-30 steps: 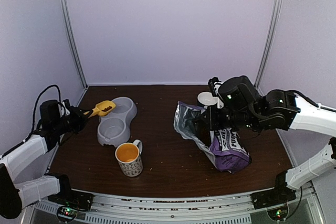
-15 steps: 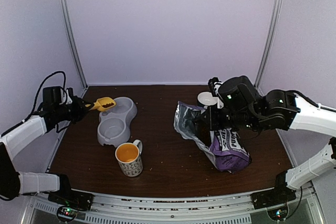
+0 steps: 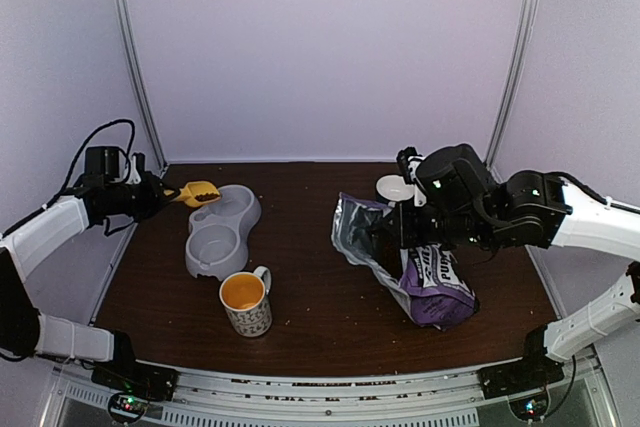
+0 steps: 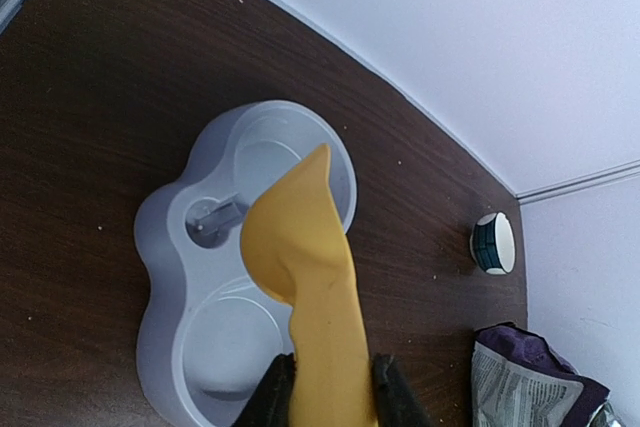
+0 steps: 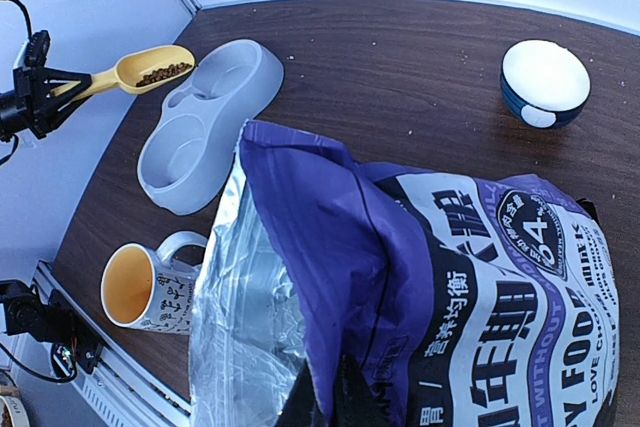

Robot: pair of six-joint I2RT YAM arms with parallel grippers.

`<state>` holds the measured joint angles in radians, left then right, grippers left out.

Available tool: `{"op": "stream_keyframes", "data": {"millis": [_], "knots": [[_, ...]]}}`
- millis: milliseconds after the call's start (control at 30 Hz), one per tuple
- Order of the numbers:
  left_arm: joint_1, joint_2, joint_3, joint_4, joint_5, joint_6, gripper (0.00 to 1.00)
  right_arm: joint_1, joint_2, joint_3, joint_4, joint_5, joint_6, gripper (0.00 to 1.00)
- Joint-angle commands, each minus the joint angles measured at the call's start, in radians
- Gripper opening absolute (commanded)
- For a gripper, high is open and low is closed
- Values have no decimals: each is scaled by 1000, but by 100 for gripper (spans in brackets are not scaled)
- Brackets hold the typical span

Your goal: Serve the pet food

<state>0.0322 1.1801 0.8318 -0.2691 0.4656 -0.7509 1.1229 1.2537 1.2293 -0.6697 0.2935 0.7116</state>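
Your left gripper (image 3: 150, 197) is clamped on the handle of the yellow scoop (image 3: 198, 193), one finger on each side of it in the left wrist view. The scoop is held about level, off the table (image 3: 320, 327), and a small heap of brown kibble (image 5: 160, 74) lies in its cup. Seen from above, the cup sits at the left rim of the feeder's (image 3: 216, 224) far well; both grey wells look bare. Your right gripper (image 5: 325, 402) is closed on the open edge of the purple bag (image 3: 432, 285), pinching the foil-lined mouth so it gapes toward the feeder. You cannot see into the bag far enough to tell how much food is in it. The bag leans on the right half of the table, well apart from the feeder. An orange-lined mug (image 3: 246, 303) stands just in front of the feeder's near well, and a small bowl (image 3: 395, 188) sits behind the bag.
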Motion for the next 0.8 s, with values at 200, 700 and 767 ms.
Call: {"op": "stream_keyframes", "data": {"millis": [200,700,767], "knots": [[10,80,151,-99,-7,144,0,-16,-36,-23,-14,36,3,0],[9,193,332,-290,-11,337,0,-21,-43,-31,-16,27,0,0],[9,206,349,-305,-1,354,0,-21,-43,-30,-17,27,0,0]]}}
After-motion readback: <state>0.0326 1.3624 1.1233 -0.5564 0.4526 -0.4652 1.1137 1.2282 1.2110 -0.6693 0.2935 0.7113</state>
